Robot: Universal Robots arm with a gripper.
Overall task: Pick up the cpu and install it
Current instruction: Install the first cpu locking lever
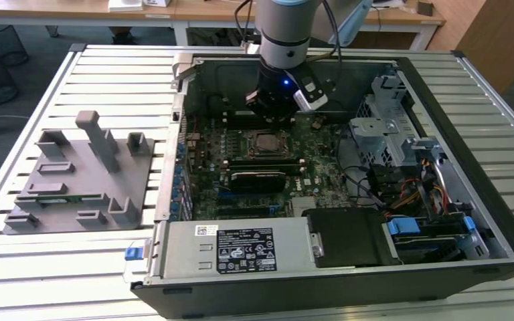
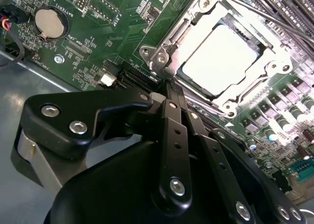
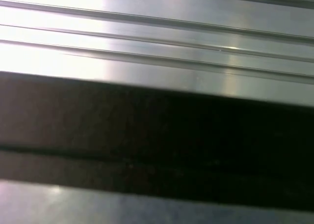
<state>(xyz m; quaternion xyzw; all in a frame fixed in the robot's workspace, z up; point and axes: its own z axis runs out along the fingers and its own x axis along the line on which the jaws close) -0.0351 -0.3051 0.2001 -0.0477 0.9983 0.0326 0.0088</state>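
Inside the open black computer case (image 1: 436,167) lying on the ribbed aluminium table (image 1: 105,73), the small flat square cpu with its shiny silver-grey metal top (image 2: 221,57) sits in the square metal socket frame (image 2: 169,40) on the green motherboard (image 2: 113,32); in the exterior view it lies near the board's middle (image 1: 264,142). The arm's black gripper (image 1: 275,107) hangs just above the board at about 12 o'clock from the socket in the exterior view. In the second wrist view its black fingers (image 2: 169,98) are drawn together with nothing between them, their tips close beside the socket's edge, apart from the chip. A round silver coin battery (image 2: 49,22) sits on the board at about 9 o'clock from the socket in that view. A grey plastic parts fixture (image 1: 78,174) rests on the table at the exterior view's left of the case.
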